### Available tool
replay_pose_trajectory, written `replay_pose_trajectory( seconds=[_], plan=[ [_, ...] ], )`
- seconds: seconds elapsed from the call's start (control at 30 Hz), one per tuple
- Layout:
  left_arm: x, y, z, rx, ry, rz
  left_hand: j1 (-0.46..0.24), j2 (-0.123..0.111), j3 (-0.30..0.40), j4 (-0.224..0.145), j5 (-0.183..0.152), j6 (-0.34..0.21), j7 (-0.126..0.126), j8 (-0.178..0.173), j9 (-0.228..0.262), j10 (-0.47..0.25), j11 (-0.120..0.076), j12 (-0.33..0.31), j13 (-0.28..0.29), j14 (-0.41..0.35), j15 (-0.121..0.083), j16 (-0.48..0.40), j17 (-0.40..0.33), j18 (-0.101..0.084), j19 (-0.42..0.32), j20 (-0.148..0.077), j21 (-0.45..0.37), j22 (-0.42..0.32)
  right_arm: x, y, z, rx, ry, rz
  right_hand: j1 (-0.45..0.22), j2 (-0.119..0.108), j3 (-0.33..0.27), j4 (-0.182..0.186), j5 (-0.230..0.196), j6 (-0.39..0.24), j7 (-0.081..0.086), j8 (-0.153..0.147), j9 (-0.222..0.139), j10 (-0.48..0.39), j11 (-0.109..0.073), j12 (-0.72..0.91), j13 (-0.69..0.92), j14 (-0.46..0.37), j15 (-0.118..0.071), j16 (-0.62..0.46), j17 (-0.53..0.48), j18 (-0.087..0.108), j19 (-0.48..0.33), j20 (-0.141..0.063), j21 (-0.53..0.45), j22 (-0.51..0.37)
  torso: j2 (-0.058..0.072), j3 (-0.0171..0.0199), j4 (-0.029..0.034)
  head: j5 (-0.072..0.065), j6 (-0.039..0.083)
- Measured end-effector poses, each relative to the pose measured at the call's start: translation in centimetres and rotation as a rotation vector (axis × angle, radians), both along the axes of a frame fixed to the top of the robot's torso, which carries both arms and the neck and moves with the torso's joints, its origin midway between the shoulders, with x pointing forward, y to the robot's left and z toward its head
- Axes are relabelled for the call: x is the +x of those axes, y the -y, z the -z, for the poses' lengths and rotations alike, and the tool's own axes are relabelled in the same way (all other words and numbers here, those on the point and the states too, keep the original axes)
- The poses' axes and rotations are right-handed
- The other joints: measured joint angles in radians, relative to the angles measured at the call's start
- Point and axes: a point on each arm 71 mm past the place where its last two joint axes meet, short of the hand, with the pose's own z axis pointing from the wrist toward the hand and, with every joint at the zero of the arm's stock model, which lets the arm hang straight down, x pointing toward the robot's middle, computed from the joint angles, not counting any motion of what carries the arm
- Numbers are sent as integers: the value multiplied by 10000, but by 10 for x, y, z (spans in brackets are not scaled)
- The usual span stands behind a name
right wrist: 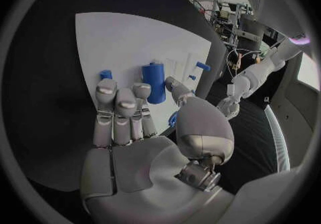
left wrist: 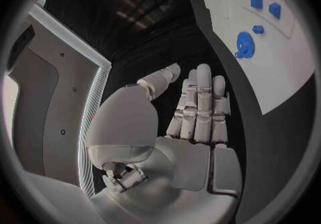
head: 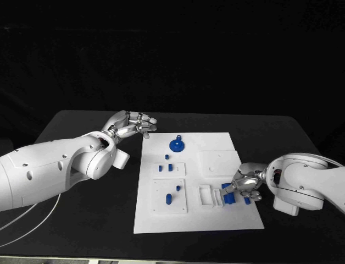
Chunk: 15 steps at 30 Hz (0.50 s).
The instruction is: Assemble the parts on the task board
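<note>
Parts for the assembly lie on the white task board [head: 196, 220], which sits in the middle of the black worktop [head: 70, 132]. From the head view, a round blue gear [head: 176, 145] rests near the far end of the board, small blue pegs [head: 168, 167] lie in a shallow tray just nearer the robot, and more blue pieces [head: 169, 197] sit in a second tray closer still. The left robot hand [head: 133, 125] hovers off the board's far left corner, above the dark worktop, its fingers loosely curled and holding nothing that shows. The right robot hand [head: 244, 187] is at the board's right edge, fingers bent down by a large blue piece and a small one next to a white slotted holder [head: 212, 197]; from here I cannot tell whether it grips one. The left wrist view shows the left robot hand [left wrist: 194, 114] with fingers straight and side by side, palm bare, over the worktop, and the blue gear [left wrist: 245, 45] and two blue blocks [left wrist: 265, 5] lying on the board beyond it. In the right wrist view the right robot hand [right wrist: 130, 117] reaches over the board with fingertips [right wrist: 106, 89] clear of it, a blue cylinder [right wrist: 154, 80] just past them between finger and thumb, not clearly clasped.
</note>
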Motion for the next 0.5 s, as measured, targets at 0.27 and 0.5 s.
replay_pose_trajectory(
  seconds=[0.27, 0.5],
  plan=[
    [0, 0, 0, 1, -4, 1, 0, 0, 0, 0, 0, 0, 0, 0, -9, 0, 0, 0, 0, 0, 0, 0, 9, 0, 0, 0, 0, 9, -2, -3, -5, 364, -147, 169, -39, 39, 54, 54, 0, 49, -49, -1, 2, 3, 1, 0, -11, 0, 2, -22, 13, -1, -27, 39, 40, 0, 6, -5, 6, -2, 0],
    [0, 0, 0, 3, -14, 3, 0, 0, 0, 0, 0, -36, 36, 0, -8, 0, 0, 0, 0, 0, 0, -39, 19, -1, 0, 0, 0, 8, -3, -11, -5, 668, -346, 204, -136, 26, 81, 26, 0, 84, -84, -1, 2, 6, 2, 0, -11, 28, -24, -22, 26, -1, -26, 40, 40, 0, 11, -4, 9, 4, 2]
  ],
)
